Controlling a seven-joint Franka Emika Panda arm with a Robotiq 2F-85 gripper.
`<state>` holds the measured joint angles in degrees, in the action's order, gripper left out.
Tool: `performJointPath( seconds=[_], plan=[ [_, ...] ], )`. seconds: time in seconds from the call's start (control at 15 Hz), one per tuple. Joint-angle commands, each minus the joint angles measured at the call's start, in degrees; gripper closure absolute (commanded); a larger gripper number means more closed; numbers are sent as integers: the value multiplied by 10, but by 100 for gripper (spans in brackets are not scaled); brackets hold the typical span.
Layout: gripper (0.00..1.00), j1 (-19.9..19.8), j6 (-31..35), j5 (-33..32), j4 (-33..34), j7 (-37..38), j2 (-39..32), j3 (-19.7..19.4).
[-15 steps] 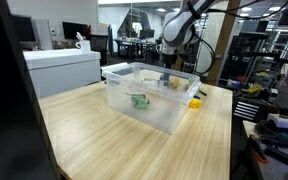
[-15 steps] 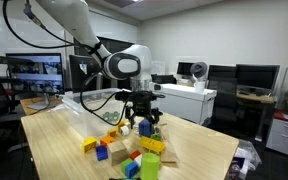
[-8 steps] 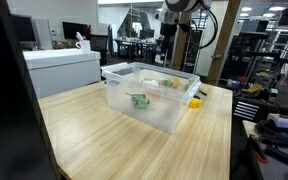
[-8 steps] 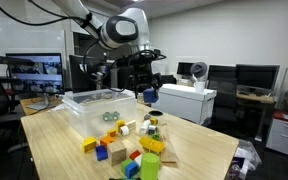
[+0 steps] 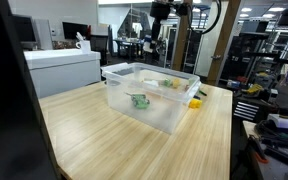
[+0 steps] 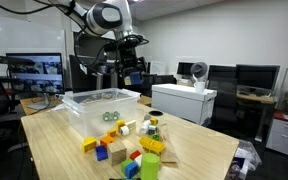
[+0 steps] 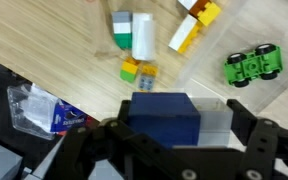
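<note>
My gripper (image 7: pixel 179 118) is shut on a dark blue block (image 7: pixel 162 115), which fills most of the space between the black fingers. In both exterior views the gripper (image 6: pixel 135 70) (image 5: pixel 156 38) hangs high in the air above the clear plastic bin (image 6: pixel 96 101) (image 5: pixel 174 112). Far below in the wrist view lies a green toy car (image 7: pixel 253 65) inside the bin. The same car (image 5: pixel 139 99) shows through the bin wall in an exterior view. Loose coloured blocks (image 6: pixel 134 148) lie on the wooden table beside the bin.
The wrist view shows a green-and-white block pair (image 7: pixel 132 32), yellow blocks (image 7: pixel 195 24) and a small yellow-blue piece (image 7: pixel 139 70) on the table. A plastic bag (image 7: pixel 39 108) lies beyond the table edge. Monitors and desks (image 6: pixel 249 85) surround the table.
The arm has risen steeply from just above the blocks on the table, carrying the blue block up and across toward the bin. The jaws have kept the same grip.
</note>
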<state>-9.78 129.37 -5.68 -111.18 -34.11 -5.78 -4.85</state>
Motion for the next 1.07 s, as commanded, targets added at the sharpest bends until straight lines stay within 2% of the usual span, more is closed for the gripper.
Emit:
performJointPath(
  seconds=[0.0,0.13,0.2,0.53,0.87,1.0],
  plan=[
    [32,27,-3,14,-74,-37,59,18],
    [32,42,-10,14,-102,-47,73,24],
    [2,51,-19,4,-118,-51,74,23],
    [0,43,-36,10,-118,-80,64,5],
    [0,17,-64,24,-100,-95,55,-35],
    [0,-1,-83,33,-93,-129,52,-56]
  ],
)
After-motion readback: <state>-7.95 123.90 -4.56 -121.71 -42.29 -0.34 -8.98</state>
